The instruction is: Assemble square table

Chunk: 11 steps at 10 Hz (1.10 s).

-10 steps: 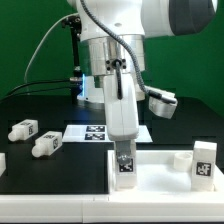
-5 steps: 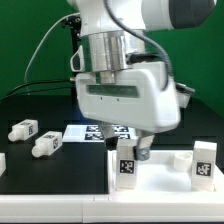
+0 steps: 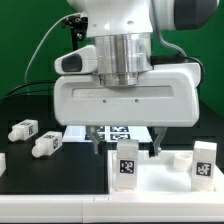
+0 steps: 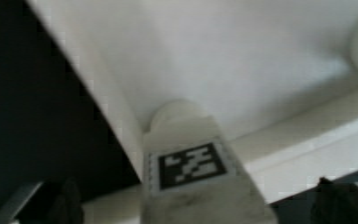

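Turning its wrist through the last second, the gripper [image 3: 127,149] came broadside to me. Its fingers [image 3: 97,150] were spread wide, clear of the leg [image 3: 127,166] on both sides and no longer closed on it. That leg stood upright on the tabletop [image 3: 165,186], at the corner on the exterior view's left. I judged it a screwing turn finished, with a re-grip or the two loose legs [image 3: 46,145] next.

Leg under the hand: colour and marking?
White leg with a black-and-white square tag; exterior view shows it best.
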{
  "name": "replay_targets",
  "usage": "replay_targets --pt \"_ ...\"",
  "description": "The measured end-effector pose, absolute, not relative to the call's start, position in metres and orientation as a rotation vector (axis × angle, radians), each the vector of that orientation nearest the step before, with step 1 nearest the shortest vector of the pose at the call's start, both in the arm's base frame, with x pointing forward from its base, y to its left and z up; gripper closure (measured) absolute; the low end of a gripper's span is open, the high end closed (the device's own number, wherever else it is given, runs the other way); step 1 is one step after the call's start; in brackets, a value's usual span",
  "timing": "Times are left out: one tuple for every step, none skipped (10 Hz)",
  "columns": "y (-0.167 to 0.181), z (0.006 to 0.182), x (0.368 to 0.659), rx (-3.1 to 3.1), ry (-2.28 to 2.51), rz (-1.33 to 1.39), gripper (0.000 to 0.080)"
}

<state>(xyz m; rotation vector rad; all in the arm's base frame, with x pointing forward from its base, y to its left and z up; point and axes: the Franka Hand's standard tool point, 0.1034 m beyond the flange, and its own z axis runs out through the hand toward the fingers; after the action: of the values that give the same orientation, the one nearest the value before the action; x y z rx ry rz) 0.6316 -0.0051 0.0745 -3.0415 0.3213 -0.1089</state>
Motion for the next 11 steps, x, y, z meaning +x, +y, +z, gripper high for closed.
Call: replay_targets --pt "-0.0105 0.0742 0.6366 -3.053 0.155 -0.123 0.0150" --pt "-0.0094 0.0734 0.6356 -3.035 0.314 -0.114 0.0150" --pt "-0.0100 0.0730 0.6354 -3.041 0.300 -0.113 0.0247" --pt "-0.0102 0.0730 0.6353 -3.026 0.401 -0.108 0.0247" --pt "-0.0100 0.0728 0.6353 -3.010 0.493 -0.104 0.0447" --pt "-0.0098 0.0727 0.6352 -2.984 0.620 -0.098 0.0515" --pt "-0.0097 0.0726 0.6352 -2.961 0.711 -0.093 0.0515" --pt "-0.0097 0.0725 0.6351 -2.926 0.838 -0.086 0.0515" --pt "-0.0092 0.0722 0.6351 -2.895 0.936 -0.079 0.0515" --pt "-0.0085 0.0724 0.6350 -2.812 1.153 -0.064 0.0515" --pt "-0.0082 0.0723 0.6345 -2.691 1.400 -0.044 0.0515"
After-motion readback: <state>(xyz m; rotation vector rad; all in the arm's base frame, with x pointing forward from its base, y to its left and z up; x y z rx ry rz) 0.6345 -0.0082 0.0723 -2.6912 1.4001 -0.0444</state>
